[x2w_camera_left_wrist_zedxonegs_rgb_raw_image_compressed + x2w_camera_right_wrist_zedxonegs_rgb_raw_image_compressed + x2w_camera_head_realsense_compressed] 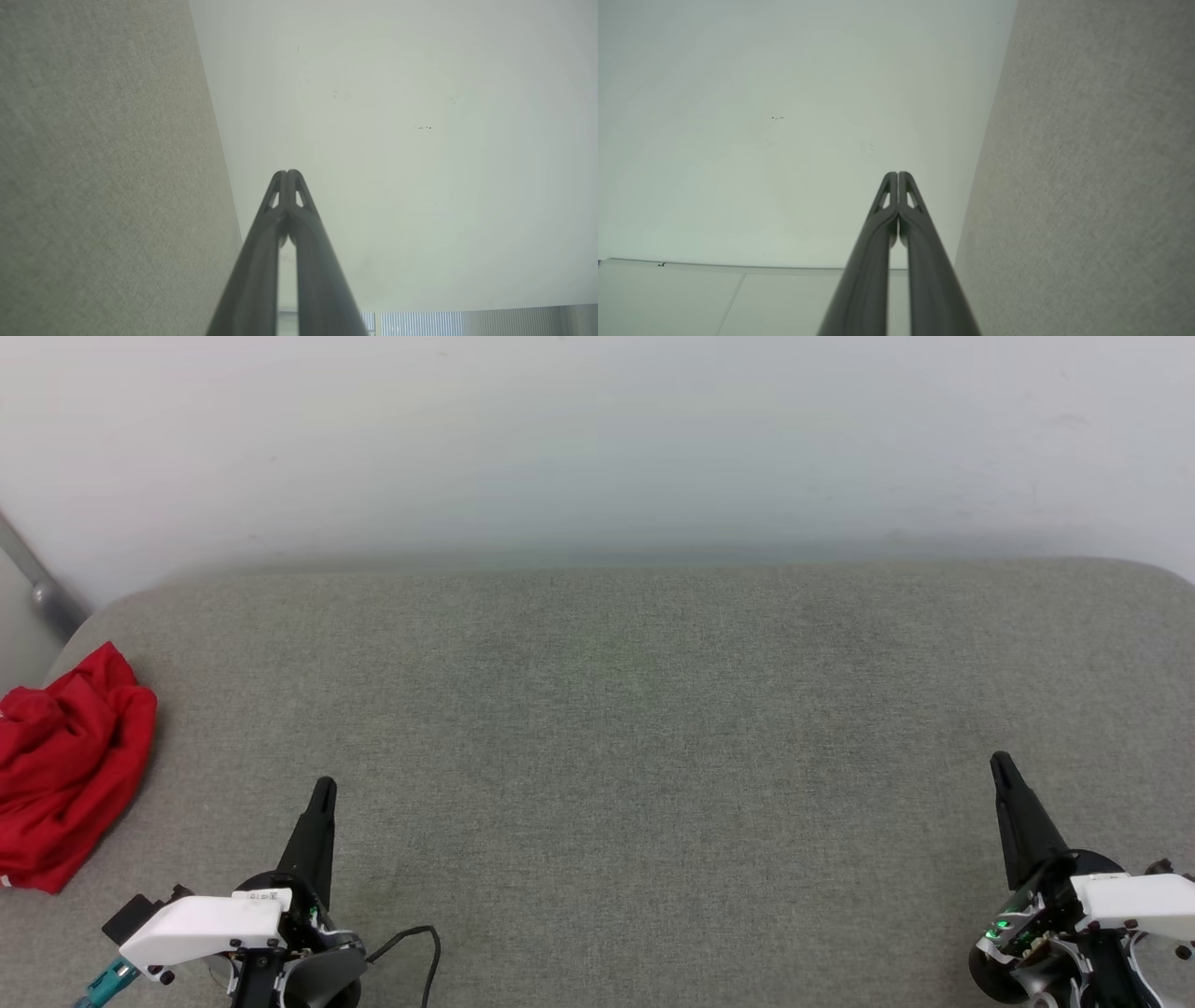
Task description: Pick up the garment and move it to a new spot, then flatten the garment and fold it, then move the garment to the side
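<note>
L gripper (323, 789) + R gripper (1001, 763) closed, empty; 1 red garment (70, 765) crumpled, cushion (597, 709) far left.

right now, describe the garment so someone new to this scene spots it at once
A wide grey fabric surface sits below a pale wall. At its left edge, beyond the left gripper, lies the garment in a crumpled heap. Its bright red sets it apart from the grey around it.

A grey fabric surface (635, 728) carries a crumpled red garment (65, 775) at its left edge.
</note>
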You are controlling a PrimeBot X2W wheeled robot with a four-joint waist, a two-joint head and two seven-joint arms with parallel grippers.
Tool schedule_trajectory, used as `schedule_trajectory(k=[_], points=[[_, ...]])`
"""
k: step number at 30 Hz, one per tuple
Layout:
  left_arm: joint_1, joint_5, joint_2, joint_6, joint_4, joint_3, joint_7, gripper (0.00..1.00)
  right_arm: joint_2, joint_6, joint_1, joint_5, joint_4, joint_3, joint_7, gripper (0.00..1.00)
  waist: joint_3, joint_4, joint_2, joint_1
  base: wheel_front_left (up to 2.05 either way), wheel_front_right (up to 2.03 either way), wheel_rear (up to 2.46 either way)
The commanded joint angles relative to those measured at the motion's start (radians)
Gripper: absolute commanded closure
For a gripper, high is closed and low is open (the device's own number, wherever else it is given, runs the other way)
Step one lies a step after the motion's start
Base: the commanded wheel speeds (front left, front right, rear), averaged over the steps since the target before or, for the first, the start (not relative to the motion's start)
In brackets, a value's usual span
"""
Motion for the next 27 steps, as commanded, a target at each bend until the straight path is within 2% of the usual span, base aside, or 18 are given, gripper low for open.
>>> schedule_trajectory(k=[1,12,13,21,27], points=[[-0.007,0.002,-0.002,-0.002,0.000,0.003,0.002,1.00,0.004,-0.001,-0.012,-0.005,0.001,0.000,0.001,1.00,0.000,0.000,0.0000,0.0000,0.00,0.00,0.00],[-0.007,0.001,-0.002,-0.002,0.000,0.003,0.002,1.00,0.004,-0.001,-0.013,-0.005,0.001,0.000,0.001,1.00,0.000,0.000,0.0000,0.0000,0.00,0.00,0.00],[0.001,0.000,0.000,0.000,0.003,-0.001,-0.001,0.00,0.000,0.000,0.002,0.000,0.002,0.000,-0.001,0.00,0.000,0.000,0.0000,0.0000,0.00,0.00,0.00],[0.035,0.023,-0.003,0.000,0.015,-0.012,-0.024,0.00,0.001,0.000,0.039,-0.017,0.027,-0.003,-0.024,0.00,0.000,0.000,0.0000,0.0000,0.00,0.00,0.00],[0.041,0.101,-0.003,0.015,-0.011,-0.005,-0.054,0.00,0.001,0.000,0.049,-0.097,0.012,-0.021,-0.054,0.00,0.001,-0.001,0.0000,0.0000,0.00,0.00,0.00]])
